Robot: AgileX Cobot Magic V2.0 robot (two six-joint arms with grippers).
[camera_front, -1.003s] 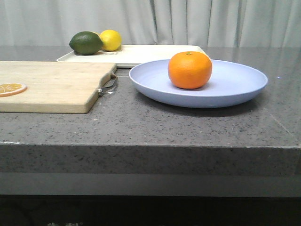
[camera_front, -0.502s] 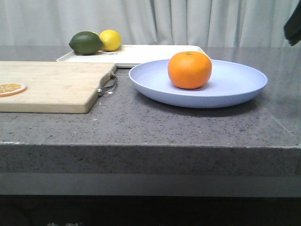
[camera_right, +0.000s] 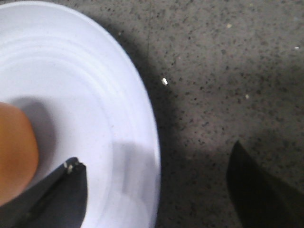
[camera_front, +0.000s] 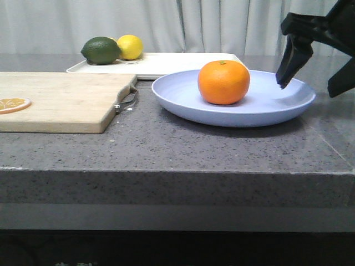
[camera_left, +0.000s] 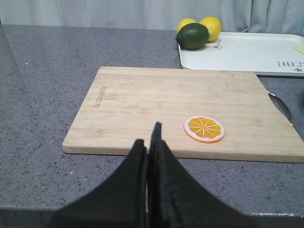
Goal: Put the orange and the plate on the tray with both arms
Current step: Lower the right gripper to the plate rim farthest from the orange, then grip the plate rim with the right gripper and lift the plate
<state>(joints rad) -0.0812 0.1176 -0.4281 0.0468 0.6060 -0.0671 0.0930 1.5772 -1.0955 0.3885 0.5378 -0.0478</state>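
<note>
The orange (camera_front: 223,82) sits on the pale blue plate (camera_front: 277,102) at the centre right of the grey counter. The white tray (camera_front: 183,64) lies behind them. My right gripper (camera_front: 310,87) is open and hangs just above the plate's right rim. In the right wrist view the right gripper (camera_right: 156,159) straddles the rim, with one finger over the plate (camera_right: 85,95) near the orange (camera_right: 14,152) and the other over the counter. My left gripper (camera_left: 147,138) is shut and empty, held well above the counter, facing the cutting board. It is out of the front view.
A wooden cutting board (camera_front: 61,100) with an orange slice (camera_front: 13,103) lies on the left. A dark green lime (camera_front: 101,50) and a yellow lemon (camera_front: 131,46) sit on the tray's far left end. The counter's front edge is near.
My right gripper has come in from the upper right and down to the plate's right rim. The orange, plate and tray have not moved.
</note>
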